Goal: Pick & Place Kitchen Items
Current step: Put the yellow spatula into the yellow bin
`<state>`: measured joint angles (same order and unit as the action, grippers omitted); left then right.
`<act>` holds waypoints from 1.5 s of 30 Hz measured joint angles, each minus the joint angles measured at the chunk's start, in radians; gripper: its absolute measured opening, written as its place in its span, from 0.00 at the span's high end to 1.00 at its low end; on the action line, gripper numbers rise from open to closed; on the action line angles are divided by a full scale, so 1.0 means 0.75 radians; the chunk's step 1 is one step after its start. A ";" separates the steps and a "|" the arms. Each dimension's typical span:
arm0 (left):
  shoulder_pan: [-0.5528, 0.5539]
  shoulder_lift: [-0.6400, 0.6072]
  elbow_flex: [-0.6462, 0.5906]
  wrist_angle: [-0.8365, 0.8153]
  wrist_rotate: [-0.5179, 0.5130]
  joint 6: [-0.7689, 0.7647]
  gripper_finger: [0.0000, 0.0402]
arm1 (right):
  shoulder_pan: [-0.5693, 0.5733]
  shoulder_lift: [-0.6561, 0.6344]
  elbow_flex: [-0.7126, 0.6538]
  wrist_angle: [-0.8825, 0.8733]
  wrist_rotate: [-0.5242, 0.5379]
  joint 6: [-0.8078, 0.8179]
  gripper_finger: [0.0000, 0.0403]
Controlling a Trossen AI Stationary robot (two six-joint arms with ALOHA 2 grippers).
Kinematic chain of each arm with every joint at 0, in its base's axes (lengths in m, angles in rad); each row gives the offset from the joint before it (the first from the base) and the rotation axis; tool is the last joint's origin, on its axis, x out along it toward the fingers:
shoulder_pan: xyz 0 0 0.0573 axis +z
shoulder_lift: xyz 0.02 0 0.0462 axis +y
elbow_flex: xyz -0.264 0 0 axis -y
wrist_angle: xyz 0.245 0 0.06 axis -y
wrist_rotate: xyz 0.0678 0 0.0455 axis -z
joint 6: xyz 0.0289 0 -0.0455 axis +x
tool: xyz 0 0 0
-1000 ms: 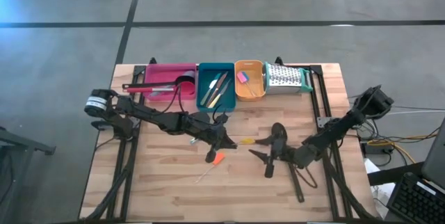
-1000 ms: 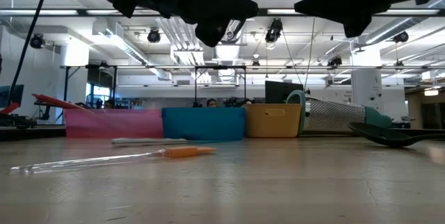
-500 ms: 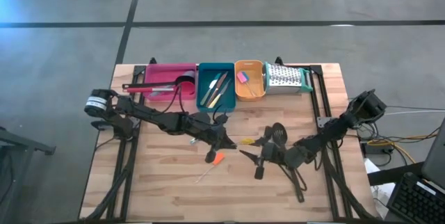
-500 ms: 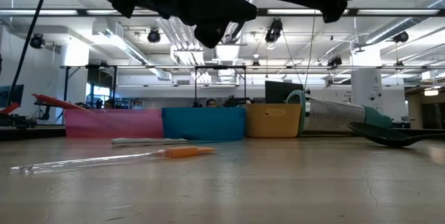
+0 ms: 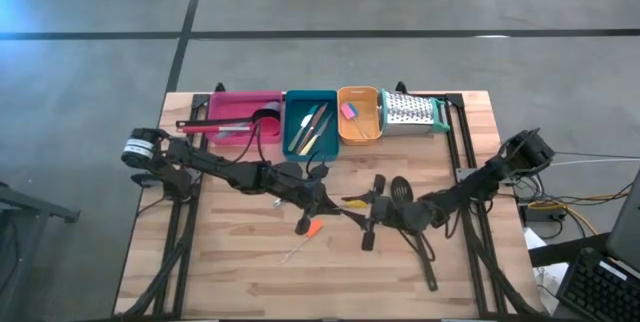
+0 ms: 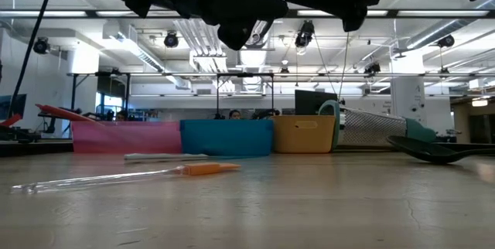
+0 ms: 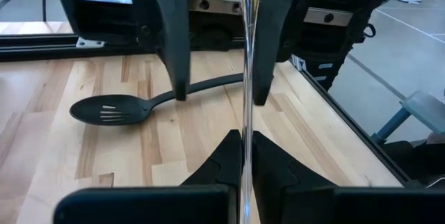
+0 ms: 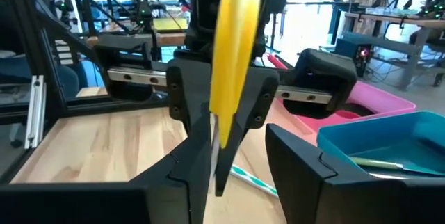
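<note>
Hard to make out from above: a thin yellow-handled tool (image 5: 352, 202) at mid-bench, pinched in the left claw (image 5: 335, 205), clear shaft clamped between its fingers (image 7: 229, 156) in the left wrist view, tip cut off at the edge. Facing it from 3 o'clock, the right claw (image 5: 366, 220), fingers parted on either side of the yellow handle, touching or not impossible to tell. Seen from bench height, both claws cut off by the upper edge. On the bench (image 5: 230, 272) at 6 o'clock of the left claw, an orange-handled clear tool (image 5: 303, 236); at 3 o'clock, a black slotted spoon (image 5: 400, 189), handle partly hidden under the right arm. Along the 12 o'clock edge, pink tray (image 5: 232, 119), teal tray (image 5: 309, 125), orange tray (image 5: 358, 114), grater (image 5: 412, 112). No readable writing.
</note>
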<state>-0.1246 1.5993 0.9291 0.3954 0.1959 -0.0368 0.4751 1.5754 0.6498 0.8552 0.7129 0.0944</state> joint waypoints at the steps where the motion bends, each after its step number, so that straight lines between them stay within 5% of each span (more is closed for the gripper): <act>1: 0.000 0.000 0.000 -0.001 0.000 0.000 0.96 | -0.003 0.005 0.000 0.003 -0.008 0.000 0.69; 11: -0.001 0.000 0.000 0.003 -0.004 0.004 0.96 | -0.018 0.086 0.002 0.169 -0.065 -0.132 0.96; 16: -0.001 -0.002 0.003 0.005 -0.003 -0.052 0.88 | -0.017 0.049 0.025 0.111 -0.061 -0.229 0.97; 24: -0.001 -0.139 0.003 -0.169 -0.049 -0.031 0.73 | -0.022 -0.142 0.124 -0.323 0.000 -0.265 0.98; 29: -0.036 -0.290 -0.005 -0.472 -0.324 -0.075 0.70 | -0.083 -0.242 0.239 -0.727 0.052 -0.224 0.98; 36: -0.193 -0.468 -0.111 -0.550 -1.040 -0.097 0.70 | -0.273 -0.276 0.423 -1.252 0.126 -0.132 0.98; 40: -0.253 -0.550 -0.158 -0.552 -1.125 -0.118 0.70 | -0.495 -0.250 0.540 -1.453 0.051 -0.085 0.98; 45: -0.280 -0.622 -0.199 -0.545 -1.137 -0.121 0.70 | -0.786 -0.174 0.696 -1.630 -0.321 -0.025 0.98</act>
<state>-0.3349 1.1332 0.7797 -0.0130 -0.6572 -0.1277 -0.1144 1.4449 1.1720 -0.3672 0.4718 0.0755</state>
